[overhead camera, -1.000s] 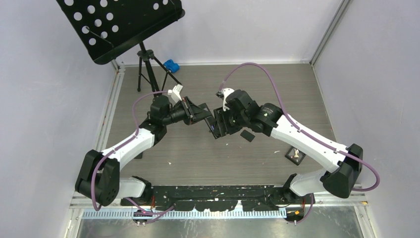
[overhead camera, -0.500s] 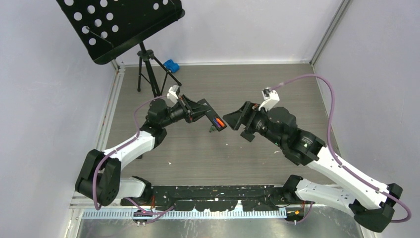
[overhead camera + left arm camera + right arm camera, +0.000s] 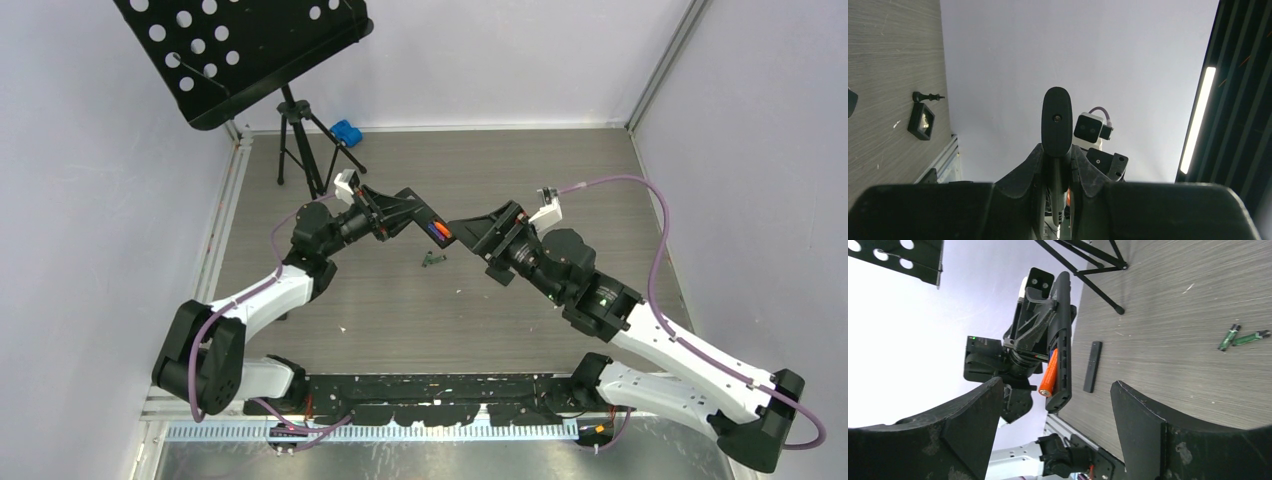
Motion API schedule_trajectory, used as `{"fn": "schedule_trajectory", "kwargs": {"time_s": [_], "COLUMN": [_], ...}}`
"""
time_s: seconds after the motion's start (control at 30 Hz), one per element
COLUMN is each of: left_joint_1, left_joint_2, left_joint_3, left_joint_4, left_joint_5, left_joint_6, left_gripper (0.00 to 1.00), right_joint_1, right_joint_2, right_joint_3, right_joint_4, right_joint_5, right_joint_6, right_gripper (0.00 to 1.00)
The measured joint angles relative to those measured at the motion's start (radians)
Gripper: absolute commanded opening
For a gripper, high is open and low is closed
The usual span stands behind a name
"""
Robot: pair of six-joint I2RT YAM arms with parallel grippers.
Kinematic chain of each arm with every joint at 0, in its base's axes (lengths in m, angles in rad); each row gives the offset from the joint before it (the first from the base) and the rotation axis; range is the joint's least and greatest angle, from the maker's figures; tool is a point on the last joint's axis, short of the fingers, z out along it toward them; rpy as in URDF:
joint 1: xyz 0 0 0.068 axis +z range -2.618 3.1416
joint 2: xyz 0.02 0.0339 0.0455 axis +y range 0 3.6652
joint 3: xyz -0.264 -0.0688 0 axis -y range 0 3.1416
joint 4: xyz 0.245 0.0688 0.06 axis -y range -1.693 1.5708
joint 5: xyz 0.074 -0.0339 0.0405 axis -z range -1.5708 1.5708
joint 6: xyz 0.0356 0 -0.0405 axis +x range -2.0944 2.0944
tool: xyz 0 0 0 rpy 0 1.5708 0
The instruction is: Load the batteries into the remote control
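My left gripper (image 3: pixel 412 218) is shut on the black remote control (image 3: pixel 428 224) and holds it above the table, with the open compartment facing my right gripper. In the left wrist view the remote (image 3: pixel 1057 125) stands edge-on between the fingers. An orange battery (image 3: pixel 1050 374) sits in the compartment with its near end sticking out; it also shows in the top view (image 3: pixel 439 231). My right gripper (image 3: pixel 1058 386) is open and empty, just short of the remote's (image 3: pixel 1062 335) end. Two dark green batteries (image 3: pixel 1229 337) lie on the table (image 3: pixel 433 260). The flat black cover (image 3: pixel 1091 366) lies on the table beyond the remote.
A black music stand (image 3: pixel 250 50) on a tripod (image 3: pixel 300 150) stands at the back left, with a small blue object (image 3: pixel 346 131) by the back wall. A small black square block (image 3: pixel 921 121) and a small dark peg (image 3: pixel 928 96) lie near the table's right edge.
My right gripper rose and now faces the remote's end, open. The orange battery now shows in the remote. My left gripper raised and turned the remote slightly.
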Motion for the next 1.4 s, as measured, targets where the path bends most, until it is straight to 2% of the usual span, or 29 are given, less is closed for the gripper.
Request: {"fn": "schedule_trajectory", "kwargs": {"time_s": [0.2,0.37,0.67,1.03,1.3,1.4], "left_joint_1": [0.000,0.000,0.000,0.002,0.005,0.008], "left_joint_2": [0.000,0.000,-0.011,-0.023,-0.034,-0.038], "left_joint_3": [0.000,0.000,0.000,0.000,-0.006,-0.007], "left_joint_4": [0.000,0.000,0.004,0.006,0.007,0.006], "left_joint_5": [-0.005,-0.006,-0.005,-0.006,-0.008,-0.011], "left_joint_6": [-0.016,-0.021,-0.027,-0.033,-0.033,-0.025], "left_gripper": [0.00,0.00,0.00,0.00,0.00,0.00], "right_joint_1": [0.000,0.000,0.000,0.000,-0.001,-0.003], "right_joint_2": [0.034,0.061,0.090,0.126,0.140,0.145], "right_joint_3": [-0.018,-0.019,-0.019,-0.020,-0.021,-0.029], "right_joint_4": [0.089,0.110,0.144,0.202,0.204,0.216], "right_joint_5": [-0.029,-0.044,-0.049,-0.062,-0.063,-0.065], "right_joint_6": [0.051,0.080,0.107,0.134,0.149,0.166], "right_gripper": [0.73,0.60,0.46,0.35,0.19,0.17]}}
